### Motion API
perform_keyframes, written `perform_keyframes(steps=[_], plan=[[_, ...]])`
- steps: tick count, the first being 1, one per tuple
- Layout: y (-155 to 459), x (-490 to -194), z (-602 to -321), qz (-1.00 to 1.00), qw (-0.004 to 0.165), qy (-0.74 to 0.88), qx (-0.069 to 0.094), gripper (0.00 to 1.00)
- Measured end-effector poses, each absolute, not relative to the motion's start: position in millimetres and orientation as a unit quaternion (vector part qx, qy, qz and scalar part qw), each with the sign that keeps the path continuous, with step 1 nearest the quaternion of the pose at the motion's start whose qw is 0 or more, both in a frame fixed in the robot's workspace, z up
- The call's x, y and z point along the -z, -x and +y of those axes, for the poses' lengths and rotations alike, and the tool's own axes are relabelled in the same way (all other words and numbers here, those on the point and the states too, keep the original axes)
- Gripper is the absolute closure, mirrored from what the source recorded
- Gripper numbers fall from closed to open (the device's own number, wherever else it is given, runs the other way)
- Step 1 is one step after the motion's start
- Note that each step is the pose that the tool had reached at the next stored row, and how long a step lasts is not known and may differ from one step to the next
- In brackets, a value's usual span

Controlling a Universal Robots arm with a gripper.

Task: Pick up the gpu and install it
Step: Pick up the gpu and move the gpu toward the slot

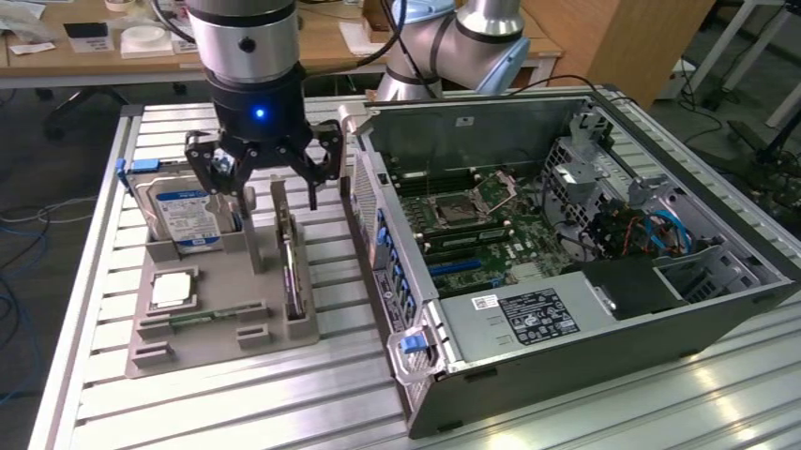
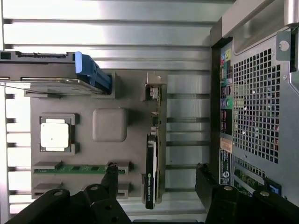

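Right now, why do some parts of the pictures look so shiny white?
Wrist view: light bounces off the metal table slats and the square chip's lid, washing them white. Exterior view: glare streaks the slats lower right, and a blue lamp glows on the arm.

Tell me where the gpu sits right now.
In the exterior view the gpu stands on edge in the grey holder, on its side nearest the computer case, right of the hard drive, beneath the open gripper.
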State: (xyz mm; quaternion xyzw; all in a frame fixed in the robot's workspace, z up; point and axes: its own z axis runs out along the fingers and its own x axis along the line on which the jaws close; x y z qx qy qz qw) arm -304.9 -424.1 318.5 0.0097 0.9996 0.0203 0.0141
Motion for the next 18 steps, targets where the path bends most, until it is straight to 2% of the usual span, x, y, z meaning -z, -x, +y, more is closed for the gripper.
perform_keyframes(steps=[18], plan=[[302.1,-307.0,-424.2,1.000,0.014,-0.010,-0.020,0.24]])
